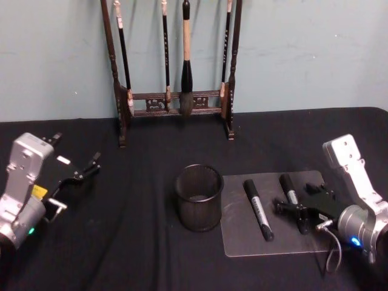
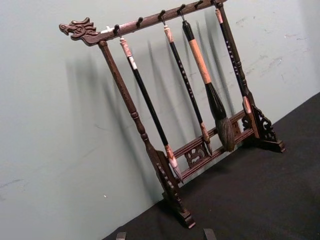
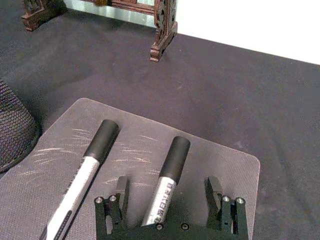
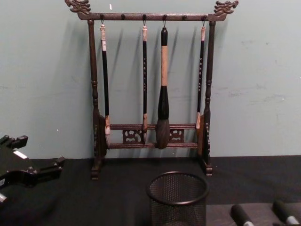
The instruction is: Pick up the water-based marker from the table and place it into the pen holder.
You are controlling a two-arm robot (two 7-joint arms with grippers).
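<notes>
Straddling the water-based marker (image 3: 172, 160), the right gripper (image 3: 168, 186) is open near the table's (image 1: 121, 242) near right corner, one jaw each side of the barrel, neither touching. Marker lies on the clear mat (image 3: 227, 162), cap toward the far edge. To do it well: go lower, close square on the grey barrel, not the cap. Second marker (image 3: 95, 150) lies just beside, so keep that side's jaw off it. Pen holder (image 1: 199, 197) stands at the mat's left edge. Left gripper (image 1: 76, 153) parked open by the left edge; brush rack (image 1: 176, 103) at the far edge.
</notes>
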